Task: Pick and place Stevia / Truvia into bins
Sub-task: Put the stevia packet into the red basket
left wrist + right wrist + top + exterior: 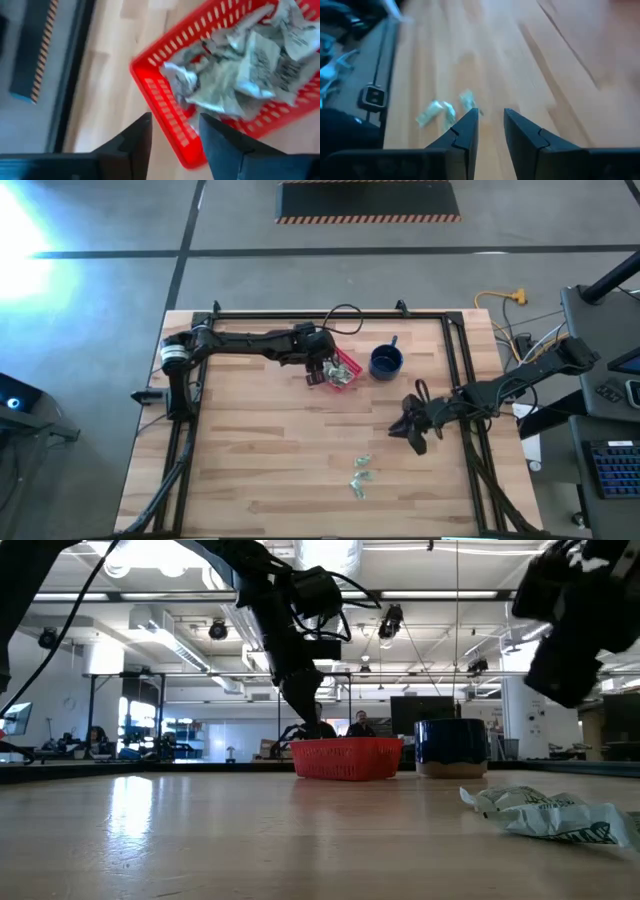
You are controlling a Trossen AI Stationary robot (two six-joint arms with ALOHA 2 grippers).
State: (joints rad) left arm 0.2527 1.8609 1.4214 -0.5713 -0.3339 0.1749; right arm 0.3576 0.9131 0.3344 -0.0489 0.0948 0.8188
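Note:
The red basket [343, 372] sits on the table's far middle, holding a heap of crumpled pale green and white sachets [240, 70]. My left gripper [316, 373] hangs open just above the basket's left side [172, 125], holding nothing. Several loose sachets [360, 476] lie flat on the near middle of the table; the low view shows one [545, 812] close up. My right gripper [412, 432] hovers open above the table, to the right of and beyond those sachets [445, 111], holding nothing.
A dark blue mug [385, 361] stands just right of the basket. Black frame rails [460, 380] run along the table's far, left and right edges. Bare wood lies between the basket and the loose sachets.

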